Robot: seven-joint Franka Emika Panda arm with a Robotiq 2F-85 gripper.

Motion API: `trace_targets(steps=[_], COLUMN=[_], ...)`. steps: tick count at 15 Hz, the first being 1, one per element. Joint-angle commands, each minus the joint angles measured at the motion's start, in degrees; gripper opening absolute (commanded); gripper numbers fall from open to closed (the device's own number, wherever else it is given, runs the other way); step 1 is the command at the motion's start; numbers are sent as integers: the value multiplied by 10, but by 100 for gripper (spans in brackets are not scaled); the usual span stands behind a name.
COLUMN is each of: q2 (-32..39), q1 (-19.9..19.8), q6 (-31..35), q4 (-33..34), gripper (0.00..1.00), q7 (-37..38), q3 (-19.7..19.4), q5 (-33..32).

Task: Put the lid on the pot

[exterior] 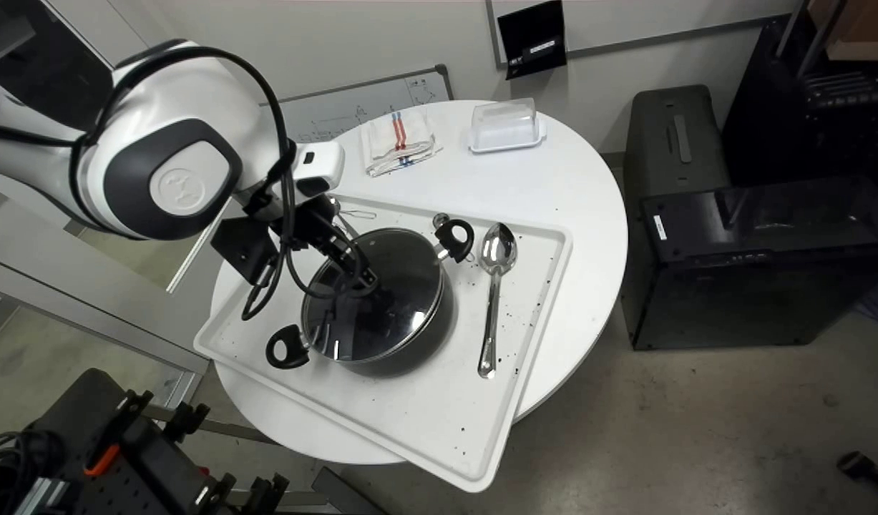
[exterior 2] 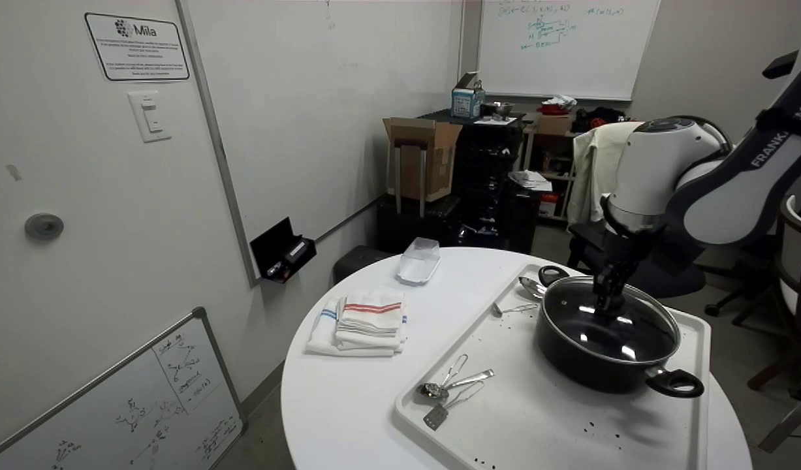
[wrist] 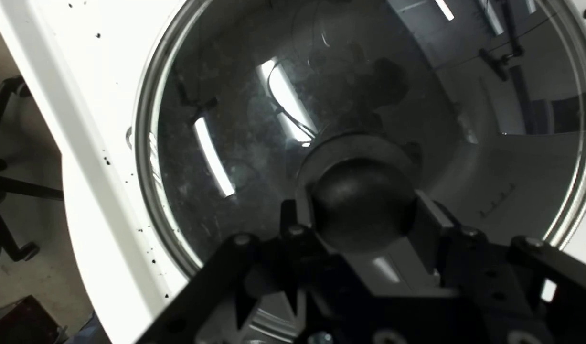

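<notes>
wrist view: one lid (wrist: 359, 95), one knob (wrist: 363, 200). in both exterior views: one pot (exterior 2: 583, 373), two handles (exterior 2: 657, 380), covered by the lid; one tray (exterior 2: 537, 418), set beneath; one clear-covered dish (exterior 2: 418, 264). one gripper (wrist: 364, 215): narrowed to knob width, the knob clasped from both sides.

In an exterior view, the camera sits high, looking steeply down on the round table (exterior: 596, 229) at medium range, nearly all of it in frame; arm (exterior: 210, 93) enters from frame left. In an exterior view, it sits lower, facing obliquely across toward the wall whiteboard (exterior 2: 335, 117) and cardboard box (exterior 2: 443, 163); table lower right, cut by bottom edge, arm from frame right. Both exterior views share table, arm, tray (exterior: 439, 429), pot (exterior 2: 576, 359), towels (exterior 2: 371, 320). Wrist view: very close, facing down at the lid (wrist: 355, 124), gripper (wrist: 362, 217) from the bottom; lid and tray also show in both exterior views.
</notes>
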Motion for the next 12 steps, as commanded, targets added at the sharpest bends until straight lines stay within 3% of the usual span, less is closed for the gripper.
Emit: trace_targets(steps=[1,12], q2=[-3,5], q1=[10,-16], q6=[18,10], q4=[-13,-2], gripper=[25,25], q7=[-13,-37], q3=[-4,20], q5=[12,41])
